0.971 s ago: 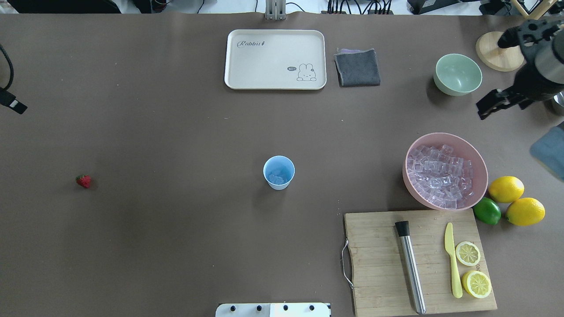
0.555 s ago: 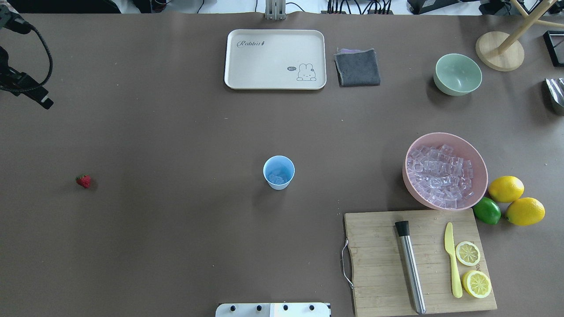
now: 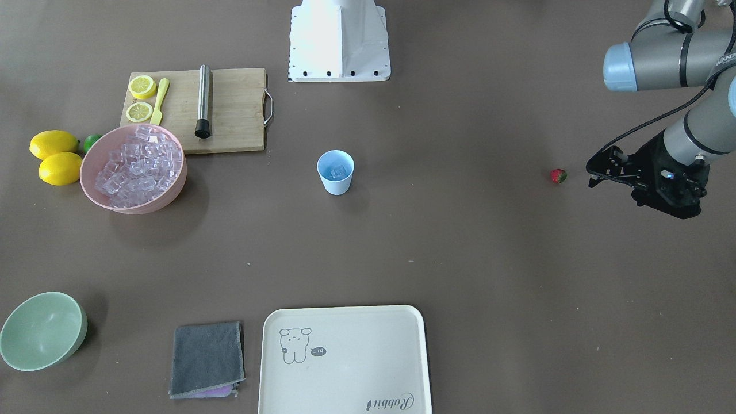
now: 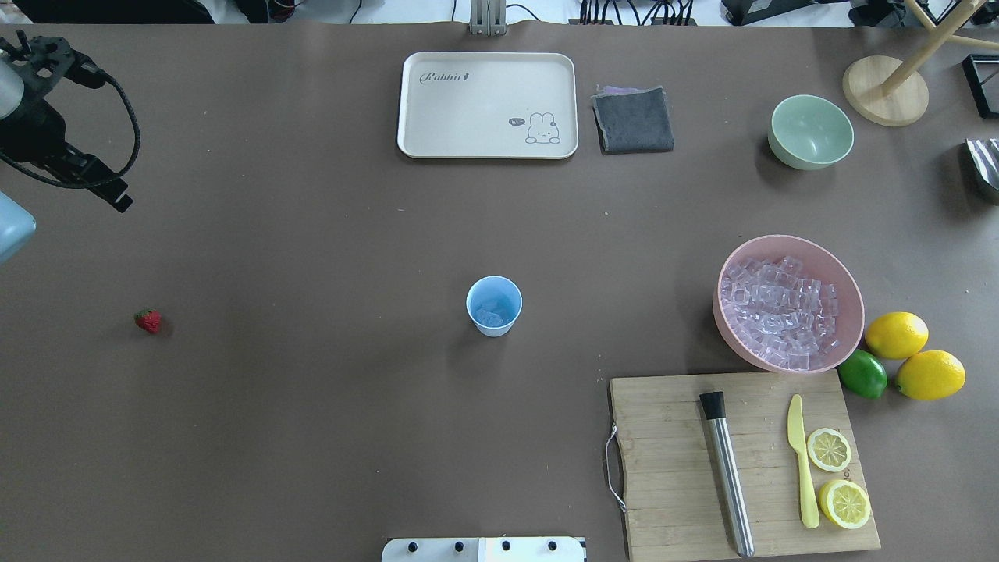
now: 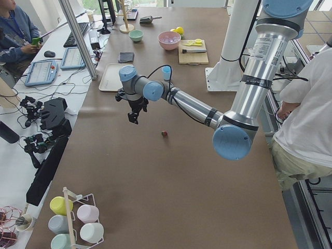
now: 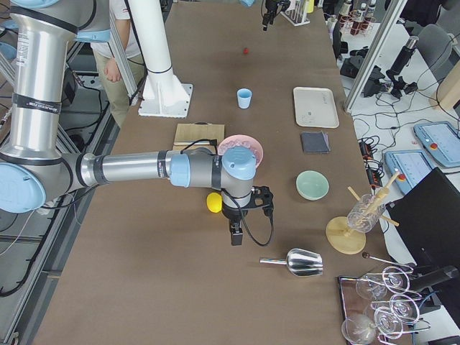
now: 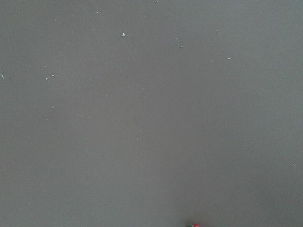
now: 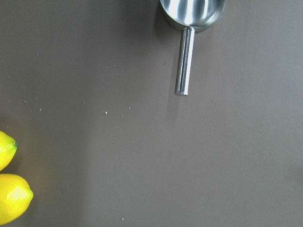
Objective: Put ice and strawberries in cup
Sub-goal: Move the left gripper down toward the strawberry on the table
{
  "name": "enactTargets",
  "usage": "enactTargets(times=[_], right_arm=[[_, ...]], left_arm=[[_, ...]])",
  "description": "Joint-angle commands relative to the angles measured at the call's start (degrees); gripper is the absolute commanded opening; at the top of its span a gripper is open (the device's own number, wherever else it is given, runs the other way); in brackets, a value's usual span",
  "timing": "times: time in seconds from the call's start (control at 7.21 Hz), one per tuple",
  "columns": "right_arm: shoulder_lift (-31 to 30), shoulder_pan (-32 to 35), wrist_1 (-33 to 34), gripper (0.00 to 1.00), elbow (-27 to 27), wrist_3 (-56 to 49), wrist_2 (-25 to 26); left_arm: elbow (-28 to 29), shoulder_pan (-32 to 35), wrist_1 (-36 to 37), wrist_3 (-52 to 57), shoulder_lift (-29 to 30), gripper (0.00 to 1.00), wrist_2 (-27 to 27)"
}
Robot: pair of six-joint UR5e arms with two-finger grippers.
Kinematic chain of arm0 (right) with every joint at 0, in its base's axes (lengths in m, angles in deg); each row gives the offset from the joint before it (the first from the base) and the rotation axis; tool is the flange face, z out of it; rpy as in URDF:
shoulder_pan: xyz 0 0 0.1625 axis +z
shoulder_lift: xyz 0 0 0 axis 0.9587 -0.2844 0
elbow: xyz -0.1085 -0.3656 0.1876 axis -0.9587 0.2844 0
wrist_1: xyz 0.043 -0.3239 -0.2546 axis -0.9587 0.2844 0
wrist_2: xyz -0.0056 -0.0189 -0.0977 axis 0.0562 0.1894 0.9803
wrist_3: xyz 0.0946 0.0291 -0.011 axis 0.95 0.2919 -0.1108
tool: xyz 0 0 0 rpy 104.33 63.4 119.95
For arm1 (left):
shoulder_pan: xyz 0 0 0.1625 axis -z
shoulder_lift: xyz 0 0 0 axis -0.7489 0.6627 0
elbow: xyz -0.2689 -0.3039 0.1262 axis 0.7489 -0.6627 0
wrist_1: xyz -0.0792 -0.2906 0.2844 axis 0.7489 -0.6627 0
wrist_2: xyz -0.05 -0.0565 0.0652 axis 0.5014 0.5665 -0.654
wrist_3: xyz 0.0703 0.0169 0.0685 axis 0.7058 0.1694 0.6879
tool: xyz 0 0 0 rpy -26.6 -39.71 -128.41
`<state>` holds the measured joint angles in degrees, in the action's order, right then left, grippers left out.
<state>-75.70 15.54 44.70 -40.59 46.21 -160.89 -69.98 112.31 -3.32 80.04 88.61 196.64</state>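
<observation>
The cup (image 4: 494, 306) mid-frame in the overhead view already has some ice (image 4: 490, 316) in it, so I reckon it's strawberry (image 4: 147, 321) time; that one's lying on the counter (image 4: 312, 234) at far left. The left end effector (image 4: 119, 203) hangs at upper left, well apart from it. I honestly can't tell if it's spread or pressed together, and next it needs to come down over the strawberry.

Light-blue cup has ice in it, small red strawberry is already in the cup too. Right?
Not quite. The light-blue tapered cup does hold clear ice cubes, but the small red strawberry is not in it: it lies on the brown table, far from the cup on the robot's left side. The overhead exterior view shows this.
</observation>
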Motion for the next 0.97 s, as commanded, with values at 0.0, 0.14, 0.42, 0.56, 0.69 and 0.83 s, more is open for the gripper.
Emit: enactTargets(times=[0.0,0.14,0.42,0.56,0.69,0.83], right_arm=[[-0.77,1.16,-0.07,1.0,0.21,-0.35,-0.51],[-0.68,1.16,-0.07,1.0,0.12,-0.26,-0.51],[-0.68,1.16,-0.07,1.0,0.03,-0.17,-0.51],[-0.68,1.16,-0.07,1.0,0.12,-0.09,-0.51],[-0.77,1.16,-0.07,1.0,0.2,0.0,-0.51],[-0.77,1.16,-0.07,1.0,0.38,0.0,-0.51]], left_arm=[[1.26,-0.63,-5.48,-0.22,-0.51,0.98,-0.99],[0.83,-0.72,-8.45,-0.39,-1.29,0.98,-0.72],[0.65,-0.8,-14.59,-0.48,-6.54,0.98,-0.98],[1.09,-1.5,-21.76,-0.48,-12.58,0.98,-1.25],[1.61,-3.07,-28.53,-5.36,-16.03,0.98,-1.34],[2.4,-8.48,-35.48,-15.33,-17.11,0.98,-4.12]])
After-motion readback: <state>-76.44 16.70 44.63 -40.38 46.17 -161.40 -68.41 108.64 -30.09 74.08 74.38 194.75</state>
